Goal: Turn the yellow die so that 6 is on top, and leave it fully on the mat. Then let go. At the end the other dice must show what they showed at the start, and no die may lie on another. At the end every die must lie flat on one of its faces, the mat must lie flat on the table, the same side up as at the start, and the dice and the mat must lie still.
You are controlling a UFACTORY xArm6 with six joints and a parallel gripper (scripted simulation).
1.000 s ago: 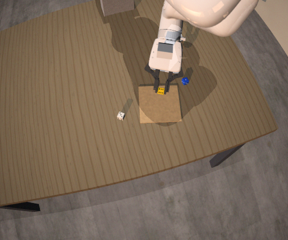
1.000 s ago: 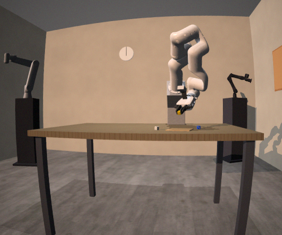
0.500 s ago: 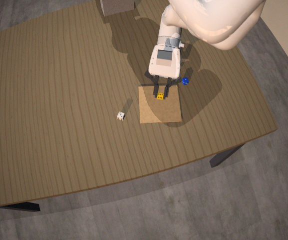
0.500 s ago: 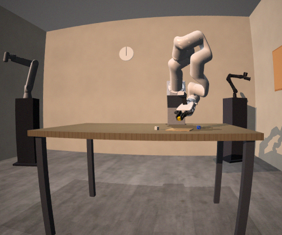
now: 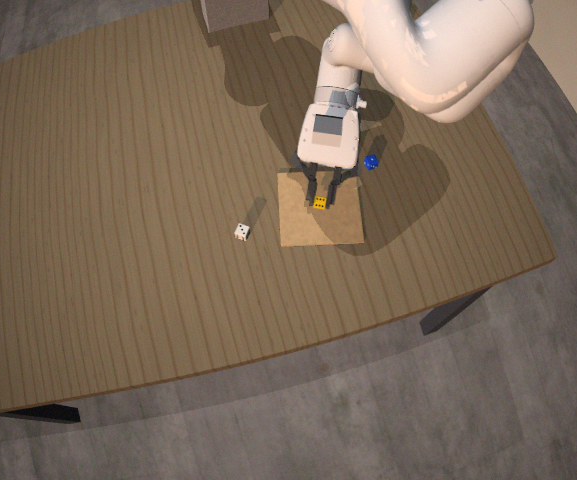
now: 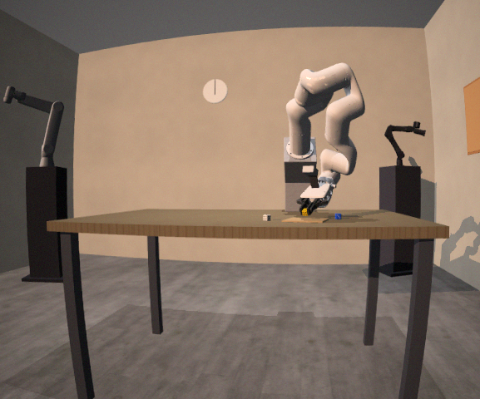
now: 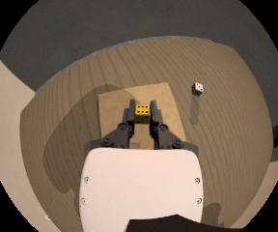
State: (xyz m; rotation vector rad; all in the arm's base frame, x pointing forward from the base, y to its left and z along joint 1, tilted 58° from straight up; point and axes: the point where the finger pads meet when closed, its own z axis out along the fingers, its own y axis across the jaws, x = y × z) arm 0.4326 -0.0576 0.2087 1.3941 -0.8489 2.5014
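Three dice: you see a yellow die (image 5: 320, 202), a white die (image 5: 241, 231) and a blue die (image 5: 370, 162) on or over the wooden table (image 5: 97, 206).
Pincer: your gripper (image 5: 320, 200) is closed on the yellow die, one dark finger (image 5: 309, 192) pressed to each side of it; the jaws stand narrow, no wider than the die.
Pincer attitude: in the exterior view the gripper (image 6: 306, 210) slants down from the arm toward the mat (image 6: 304, 220), fingertips low.
Yellow die: it sits between your fingertips, over the half of the tan mat (image 5: 324, 227) nearest the gripper body; in the exterior view the yellow die (image 6: 304, 211) is just above the mat, and you cannot tell whether it touches.
Face seen from above: six dark pips show on the yellow die in the top view.
Wrist view: the yellow die (image 7: 142, 111) lies straight ahead of the gripper (image 7: 142, 116), with the mat (image 7: 114, 116) beneath.
White die: well apart from your fingertips, off the mat, on bare table; seen also as the white die (image 7: 197, 88).
Blue die: close beside the gripper body, off the mat, near its corner.
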